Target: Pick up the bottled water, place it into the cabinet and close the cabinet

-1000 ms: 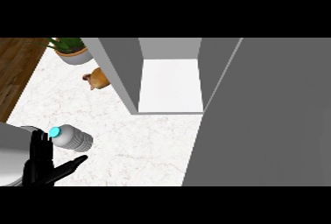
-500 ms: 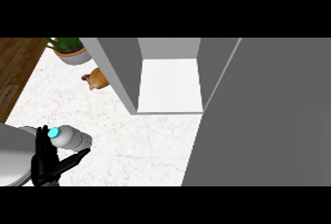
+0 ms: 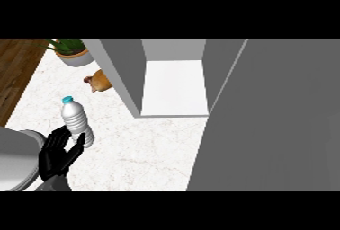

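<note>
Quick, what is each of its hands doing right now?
Left hand: curled round the lower part of the bottled water, holding it.
Right hand: not in view.

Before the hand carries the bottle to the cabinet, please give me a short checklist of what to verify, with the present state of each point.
1. Bottled water is in the left hand, fingers curled round its lower part: ok.
2. Bottle cap on, bottle roughly upright: ok.
3. Bottle is lifted off the counter: cannot tell from this view.
4. Cabinet is open, with its white shelf bare: ok.
5. Way from the bottle to the opening: nothing on the counter between them, but the cabinet's left wall must be passed round: ok.
6. Cabinet door stands open at the right, not blocking the opening: ok.
</note>
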You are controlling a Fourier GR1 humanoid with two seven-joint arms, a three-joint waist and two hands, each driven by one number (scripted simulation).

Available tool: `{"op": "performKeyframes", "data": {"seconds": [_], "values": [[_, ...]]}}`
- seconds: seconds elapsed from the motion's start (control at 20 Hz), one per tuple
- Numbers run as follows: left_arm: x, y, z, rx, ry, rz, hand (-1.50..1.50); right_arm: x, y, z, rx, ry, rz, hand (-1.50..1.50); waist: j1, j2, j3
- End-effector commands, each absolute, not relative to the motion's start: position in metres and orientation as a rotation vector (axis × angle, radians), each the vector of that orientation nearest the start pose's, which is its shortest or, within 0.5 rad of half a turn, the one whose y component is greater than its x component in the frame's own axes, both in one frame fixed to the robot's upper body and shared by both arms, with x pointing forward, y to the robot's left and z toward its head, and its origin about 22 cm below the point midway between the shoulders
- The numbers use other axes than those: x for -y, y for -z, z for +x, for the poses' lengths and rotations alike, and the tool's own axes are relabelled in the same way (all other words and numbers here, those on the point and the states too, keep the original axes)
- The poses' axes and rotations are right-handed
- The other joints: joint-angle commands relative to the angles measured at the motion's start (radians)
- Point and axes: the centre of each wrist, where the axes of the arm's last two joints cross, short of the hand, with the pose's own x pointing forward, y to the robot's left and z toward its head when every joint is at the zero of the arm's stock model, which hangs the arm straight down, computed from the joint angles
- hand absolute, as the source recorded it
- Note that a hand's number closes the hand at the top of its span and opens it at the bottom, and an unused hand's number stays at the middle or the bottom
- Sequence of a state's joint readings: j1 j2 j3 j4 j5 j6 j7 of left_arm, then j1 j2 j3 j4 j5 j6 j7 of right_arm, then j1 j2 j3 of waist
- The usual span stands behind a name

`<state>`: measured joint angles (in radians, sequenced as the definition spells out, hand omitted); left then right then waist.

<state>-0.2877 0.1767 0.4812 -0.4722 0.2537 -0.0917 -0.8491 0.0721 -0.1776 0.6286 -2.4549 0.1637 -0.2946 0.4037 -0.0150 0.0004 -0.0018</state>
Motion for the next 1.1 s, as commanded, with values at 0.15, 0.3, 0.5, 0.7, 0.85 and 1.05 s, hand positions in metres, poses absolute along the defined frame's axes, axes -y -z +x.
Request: {"op": "performKeyframes", "data": {"seconds": [0.15,0.3,0.5,0.7,0.85,1.05], "values": [[-0.327,0.150,0.234,1.737,-0.267,0.347,1.50,0.166,-0.186,0.108,1.991,-0.225,0.197,-1.50,-0.004,-0.001,0.001],[-0.305,0.140,0.262,1.791,-0.158,0.325,1.50,0.168,-0.187,0.111,1.980,-0.232,0.198,-1.50,-0.009,0.000,0.001],[-0.252,0.122,0.297,1.867,0.095,0.038,1.50,0.162,-0.179,0.117,1.976,-0.222,0.219,-1.50,-0.023,-0.003,0.002],[-0.233,0.117,0.307,1.915,0.172,-0.041,1.50,0.159,-0.182,0.120,1.985,-0.210,0.201,-1.50,-0.006,0.000,0.001],[-0.227,0.109,0.311,1.908,0.123,-0.118,1.50,0.163,-0.190,0.101,1.975,-0.211,0.230,-1.50,0.002,-0.005,0.001],[-0.199,0.111,0.302,1.899,0.068,-0.193,1.50,0.162,-0.176,0.112,1.957,-0.211,0.192,-1.50,0.007,-0.005,0.002]]}}
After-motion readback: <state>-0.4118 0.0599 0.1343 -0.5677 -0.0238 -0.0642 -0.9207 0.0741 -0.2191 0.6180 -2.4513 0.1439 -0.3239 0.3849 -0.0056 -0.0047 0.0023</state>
